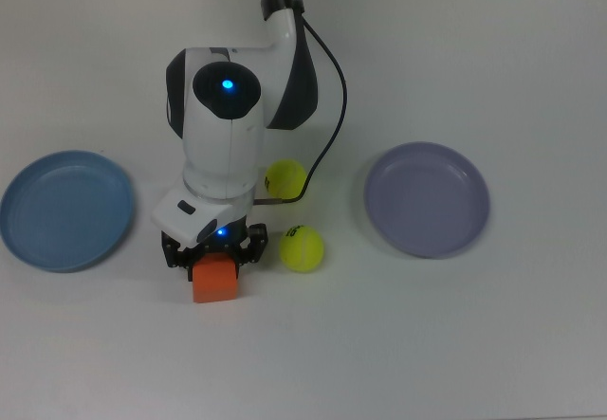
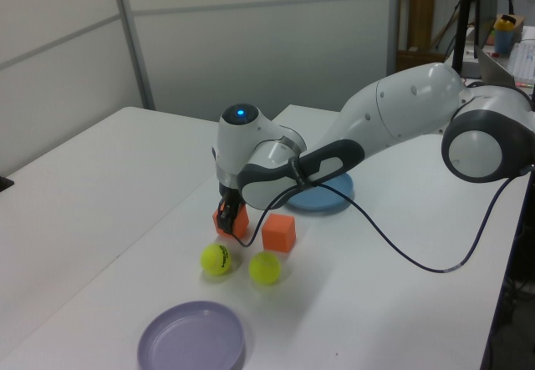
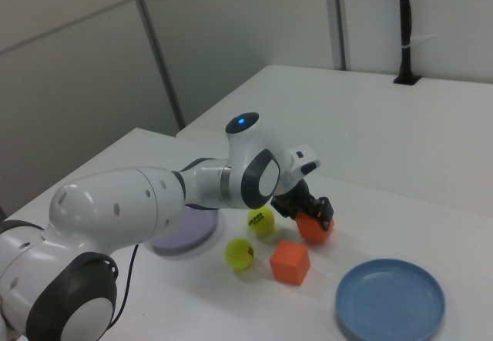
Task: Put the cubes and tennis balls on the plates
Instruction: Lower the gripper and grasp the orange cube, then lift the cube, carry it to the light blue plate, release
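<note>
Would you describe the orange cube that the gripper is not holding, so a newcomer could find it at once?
On the white table, look between the light blue plate and the lavender plate. There, beside two tennis balls, sit two orange cubes. The free cube is the left view's right one, resting alone, while the other cube is clamped in the gripper.

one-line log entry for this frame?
gripper: shut on cube | other cube, balls: on table | plates: empty
</note>
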Available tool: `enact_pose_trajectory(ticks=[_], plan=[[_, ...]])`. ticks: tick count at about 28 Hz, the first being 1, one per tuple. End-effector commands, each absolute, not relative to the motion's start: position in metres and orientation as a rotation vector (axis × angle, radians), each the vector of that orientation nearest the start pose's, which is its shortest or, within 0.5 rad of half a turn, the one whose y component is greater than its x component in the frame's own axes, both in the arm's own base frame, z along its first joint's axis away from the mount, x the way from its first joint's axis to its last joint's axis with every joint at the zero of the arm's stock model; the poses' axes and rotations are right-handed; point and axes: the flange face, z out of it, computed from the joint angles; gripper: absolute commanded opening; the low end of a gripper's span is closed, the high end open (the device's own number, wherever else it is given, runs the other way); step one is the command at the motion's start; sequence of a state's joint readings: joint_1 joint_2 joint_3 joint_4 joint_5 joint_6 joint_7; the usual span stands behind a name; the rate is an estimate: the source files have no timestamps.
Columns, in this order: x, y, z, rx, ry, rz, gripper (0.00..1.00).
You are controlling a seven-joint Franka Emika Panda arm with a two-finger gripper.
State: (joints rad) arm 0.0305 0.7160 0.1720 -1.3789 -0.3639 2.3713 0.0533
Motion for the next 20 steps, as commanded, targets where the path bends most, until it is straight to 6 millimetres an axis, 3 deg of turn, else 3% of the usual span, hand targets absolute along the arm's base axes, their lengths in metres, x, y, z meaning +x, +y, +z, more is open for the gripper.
enact_pose_trajectory(ticks=[1,4,5,6,11,13,16,20], plan=[[0.751,0.115,0.349,-3.212,-0.473,-0.589,0.00],[0.750,0.111,0.372,-3.216,-0.460,-0.627,0.00],[0.749,0.104,0.382,-3.223,-0.446,-0.643,0.00],[0.749,0.084,0.393,-3.254,-0.407,-0.648,0.00],[0.750,0.045,0.388,-3.313,-0.338,-0.597,0.00],[0.752,0.016,0.384,-3.341,-0.271,-0.583,0.00],[0.751,-0.005,0.381,-3.363,-0.216,-0.563,0.00],[0.743,-0.028,0.360,-3.384,-0.164,-0.472,0.00]])
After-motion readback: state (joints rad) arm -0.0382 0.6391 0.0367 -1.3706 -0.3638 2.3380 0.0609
